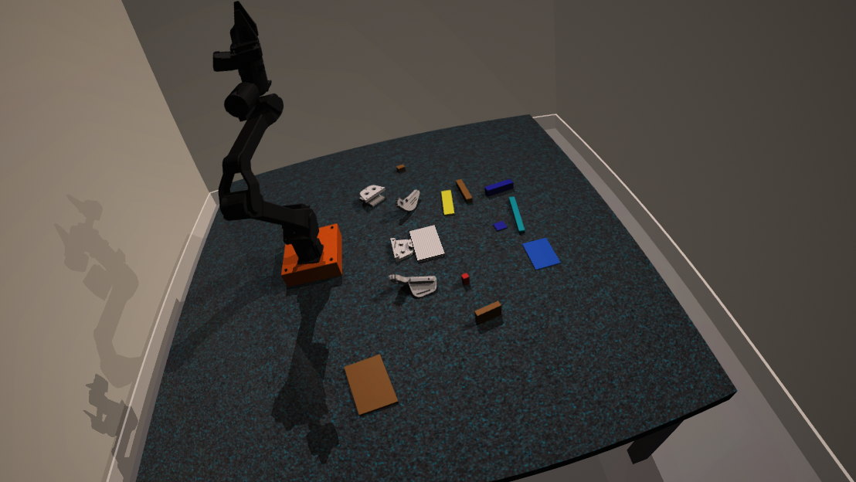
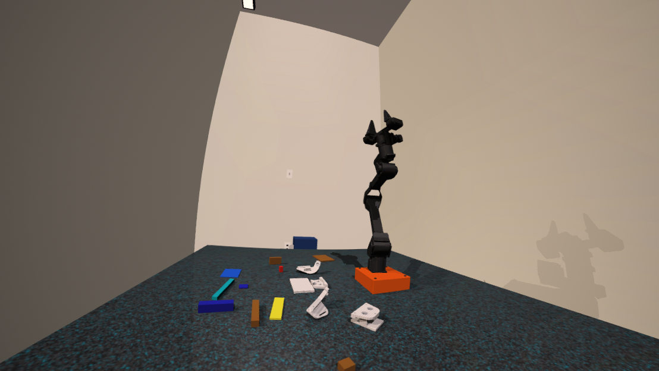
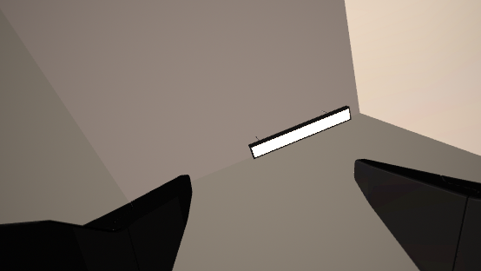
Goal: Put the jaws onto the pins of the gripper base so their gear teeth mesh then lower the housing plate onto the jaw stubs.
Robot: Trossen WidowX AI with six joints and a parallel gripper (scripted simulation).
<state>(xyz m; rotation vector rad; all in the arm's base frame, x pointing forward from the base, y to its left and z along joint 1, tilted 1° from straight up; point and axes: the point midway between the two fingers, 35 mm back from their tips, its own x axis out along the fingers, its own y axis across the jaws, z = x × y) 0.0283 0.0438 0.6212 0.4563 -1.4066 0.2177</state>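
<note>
My gripper (image 1: 242, 24) (image 2: 378, 116) (image 3: 272, 175) is open and empty, pointing up high above the table. One white jaw (image 1: 410, 203) (image 2: 317, 311) lies towards the far side in the top view. The other white jaw (image 1: 422, 287) (image 2: 307, 269) lies on the near side there. Between them is a white ribbed block (image 1: 426, 242) (image 2: 301, 285) with a bracket (image 1: 402, 249) at its end, apparently the gripper base; its pins are not clear. A white two-holed part (image 1: 372, 191) (image 2: 365, 313), apparently the housing plate, lies apart, tilted. None of these parts is joined to another jaw or plate.
The orange arm base (image 1: 311, 272) (image 2: 385, 282) stands beside the parts. A yellow block (image 1: 447, 202), a navy bar (image 1: 498, 187), a teal bar (image 1: 517, 214), a blue plate (image 1: 541, 252), a red cube (image 1: 465, 279) and a large brown plate (image 1: 371, 384) lie around.
</note>
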